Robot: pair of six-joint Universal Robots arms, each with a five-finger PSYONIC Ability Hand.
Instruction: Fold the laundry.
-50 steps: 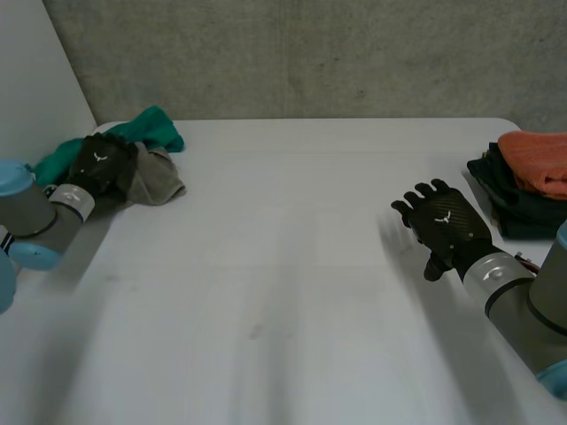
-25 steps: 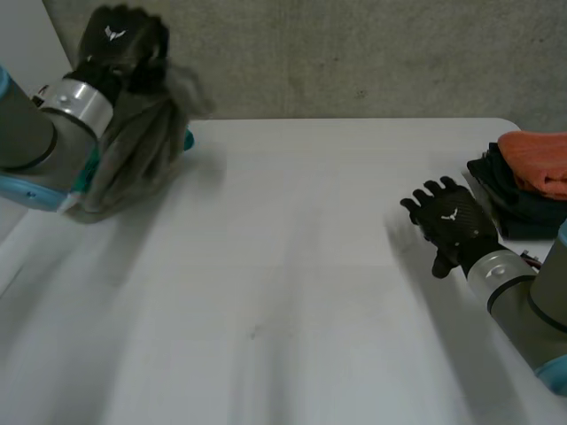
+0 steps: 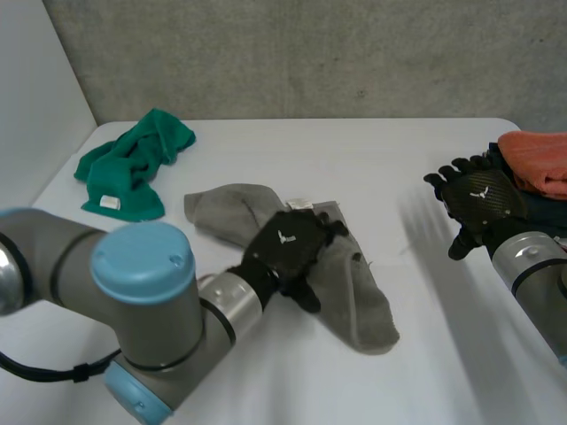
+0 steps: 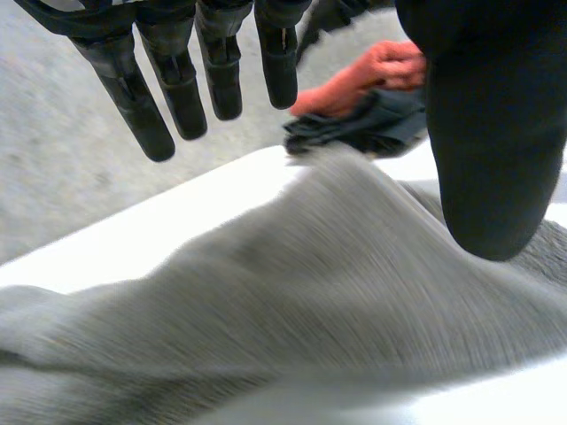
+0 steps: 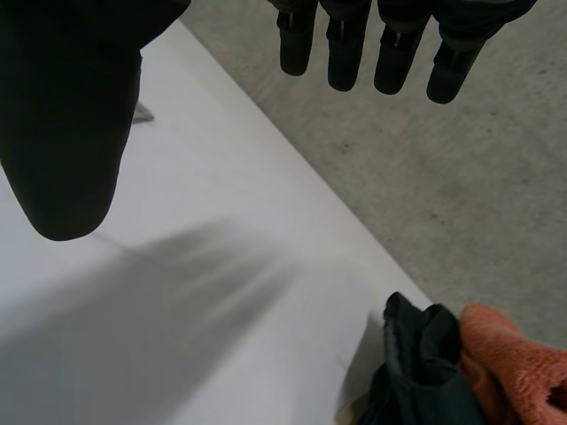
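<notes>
A grey cloth (image 3: 354,292) lies crumpled near the middle of the white table (image 3: 266,159), with a small white label at its far edge. My left hand (image 3: 288,252) hovers over the cloth's middle, its fingers (image 4: 177,84) straight and spread, holding nothing; the grey cloth (image 4: 310,301) spreads beneath its palm. My right hand (image 3: 478,199) hangs open above the table at the right, fingers (image 5: 345,49) straight, close to the folded pile.
A green cloth (image 3: 133,159) lies bunched at the table's far left. At the far right stands a pile of dark garments (image 3: 509,208) topped by an orange cloth (image 3: 536,159), also the orange cloth (image 4: 372,75) and dark garments (image 5: 425,363).
The left hand lifted the grey cloth from beside the green one, carried it to the table's middle and let it go. The right hand drifted right towards the pile.
</notes>
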